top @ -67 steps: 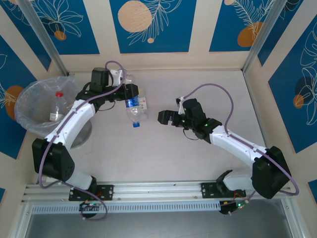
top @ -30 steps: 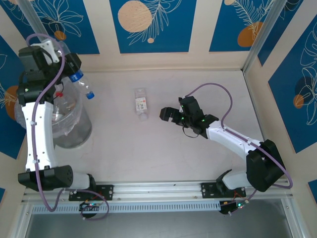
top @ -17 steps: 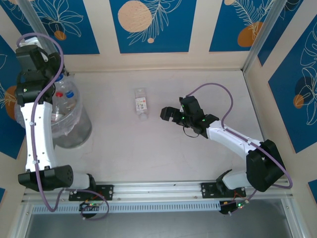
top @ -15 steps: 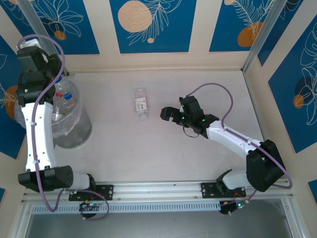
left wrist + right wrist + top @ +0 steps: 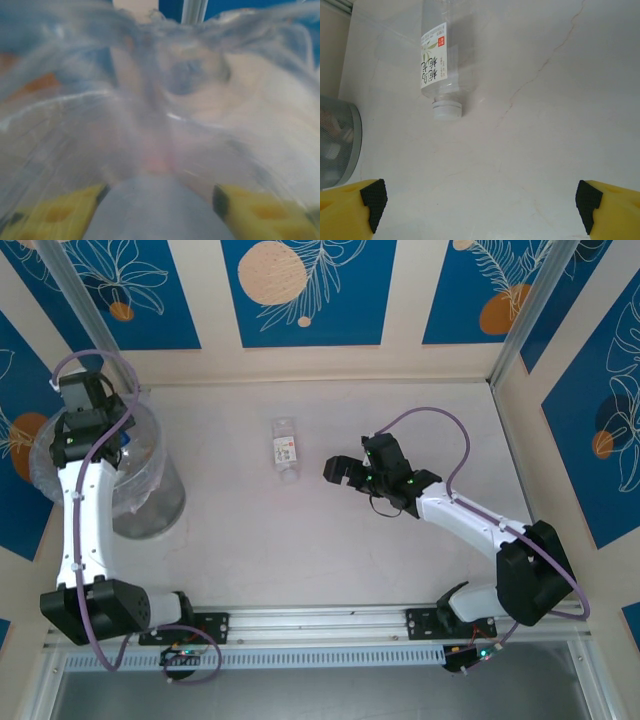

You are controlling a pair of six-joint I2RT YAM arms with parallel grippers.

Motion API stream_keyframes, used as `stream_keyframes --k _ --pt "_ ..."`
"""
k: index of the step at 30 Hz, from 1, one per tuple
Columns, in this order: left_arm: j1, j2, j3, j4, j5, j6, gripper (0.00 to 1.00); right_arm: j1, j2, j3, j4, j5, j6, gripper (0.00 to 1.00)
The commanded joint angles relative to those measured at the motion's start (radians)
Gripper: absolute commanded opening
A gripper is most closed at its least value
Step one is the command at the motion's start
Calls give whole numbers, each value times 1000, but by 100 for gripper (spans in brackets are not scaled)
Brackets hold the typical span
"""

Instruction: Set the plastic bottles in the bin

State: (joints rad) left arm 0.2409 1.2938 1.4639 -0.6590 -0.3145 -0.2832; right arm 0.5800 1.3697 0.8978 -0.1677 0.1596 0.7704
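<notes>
A clear plastic bottle [image 5: 285, 450] with a white label and white cap lies on the table; in the right wrist view this bottle [image 5: 442, 60] lies ahead, cap toward me. My right gripper [image 5: 336, 471] hovers just right of it, open and empty [image 5: 480, 200]. At the far left stands the bin [image 5: 150, 508], lined with a crinkly clear bag. My left gripper [image 5: 108, 440] reaches over the bin's mouth. Through heavy blur, the left wrist view shows a pale bottle body [image 5: 155, 210] filling the gap between the yellow fingers of my left gripper [image 5: 160, 200].
The bin's grey mesh base [image 5: 337, 140] shows left of the lying bottle. Metal frame posts [image 5: 90, 315] and patterned walls close in the table at the back and sides. Bare tabletop [image 5: 330, 550] lies between the two arms.
My left arm lifted a blue-capped bottle from mid-table and swung it left over the bin. The right arm edged slightly away from the remaining bottle, then stayed still.
</notes>
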Motion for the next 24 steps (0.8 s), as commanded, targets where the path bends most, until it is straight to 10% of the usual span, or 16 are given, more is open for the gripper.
stream_keyframes --k 1,9,16,24 --pt "48 17 -14 -23 63 -53 55 -5 15 36 -12 -9 17 100" --pt "84 38 -76 -52 98 -115 57 -5 20 32 -12 -6 31 100" --pt "93 72 -19 -123 61 -139 89 -5 21 29 -22 -10 30 100" --pt "93 39 59 -157 75 -124 99 -5 23 20 -18 -6 41 100"
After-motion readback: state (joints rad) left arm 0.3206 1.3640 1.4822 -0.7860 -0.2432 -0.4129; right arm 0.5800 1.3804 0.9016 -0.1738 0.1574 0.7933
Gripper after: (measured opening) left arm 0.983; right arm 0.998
